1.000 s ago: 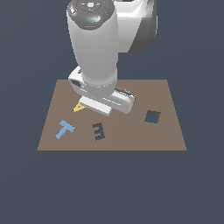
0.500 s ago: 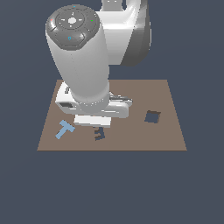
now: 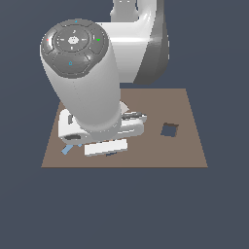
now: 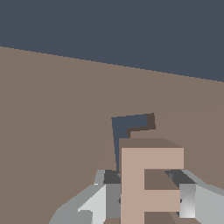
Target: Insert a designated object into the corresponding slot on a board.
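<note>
In the wrist view my gripper point(image 4: 148, 199) is shut on the tan E-shaped block point(image 4: 151, 168), with one finger point(image 4: 107, 197) on each side of it. The block hangs just above the brown board point(image 4: 57, 113). Part of the dark E-shaped slot point(image 4: 124, 126) shows right beyond the block; the block hides the rest of it. In the exterior view the arm's body hides the fingers, the block and the slot; only the white hand point(image 3: 106, 146) shows, low over the board point(image 3: 189, 151) near its front edge.
A dark squarish cut-out point(image 3: 169, 130) lies in the board toward the exterior view's right. A corner of a light-blue piece point(image 3: 67, 150) peeks out beside the hand at the exterior view's left. The arm point(image 3: 82, 82) covers the board's left half.
The arm has swung toward the exterior view's front and left and lowered over the E-shaped slot. It now hides the slot, the yellow piece and most of the blue piece.
</note>
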